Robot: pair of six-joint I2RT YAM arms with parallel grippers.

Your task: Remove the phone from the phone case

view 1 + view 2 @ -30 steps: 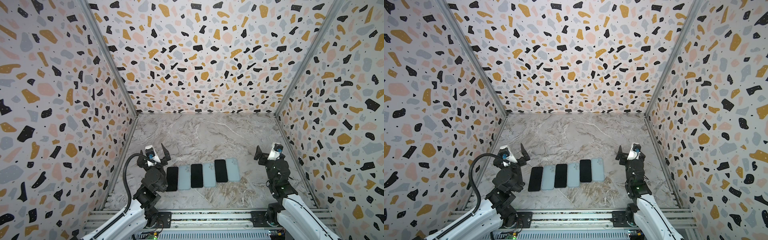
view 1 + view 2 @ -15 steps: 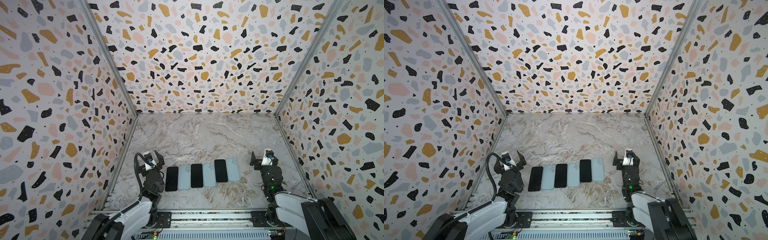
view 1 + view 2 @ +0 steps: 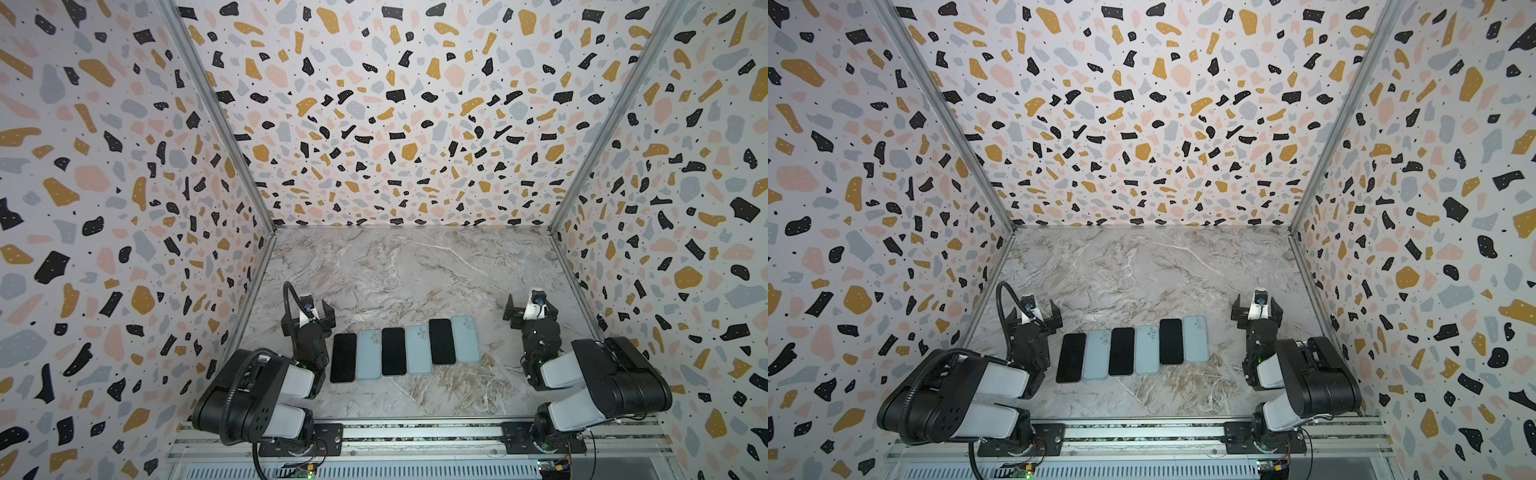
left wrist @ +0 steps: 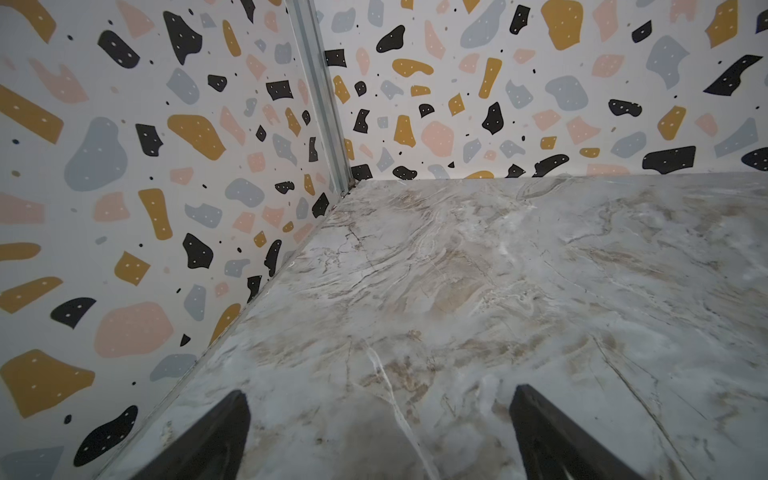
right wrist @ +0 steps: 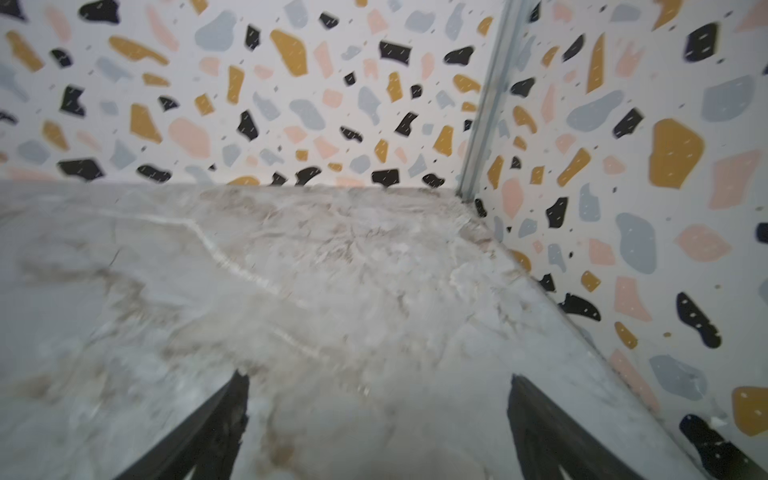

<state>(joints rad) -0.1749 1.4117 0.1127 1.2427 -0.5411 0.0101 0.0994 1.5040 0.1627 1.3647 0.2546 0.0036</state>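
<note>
row of six flat rectangles on the grey-beige marble-patterned worktop [image 3: 415, 270], close to its front edge and about midway between its left and right edges. colours alternate. counting from the left edge:
- first glossy black rectangular phone [image 3: 343, 357], dark face up
- first pale blue-grey rectangular phone case [image 3: 369, 354]
- second glossy black phone [image 3: 393, 351]
- second pale blue-grey case [image 3: 418, 349]
- third glossy black phone [image 3: 442, 341]
- third pale blue-grey case [image 3: 465, 338]

long sides touch or nearly touch. the last pair sits a little further from the front edge than the other four. each pale piece shows a camera cut-out at its far end. cannot tell whether any of them has a phone inside. same order in both top views.

left gripper [image 3: 308, 322]: held low near the left edge, just beside the first glossy black rectangular phone and clear of it. jaws wide apart. in the left wrist view the two dark fingers [image 4: 216, 436] frame bare marble, facing the back left corner.

right gripper [image 3: 532, 311]: held low near the right edge, apart from the third pale blue-grey case. jaws wide apart. the right wrist view is blurred; its fingers [image 5: 540, 428] frame bare marble, facing the back right corner.

both arms folded down at the front edge, bases on the aluminium rail [image 3: 415, 432]. terrazzo-patterned walls [image 3: 395, 124] close the worktop on three sides.
</note>
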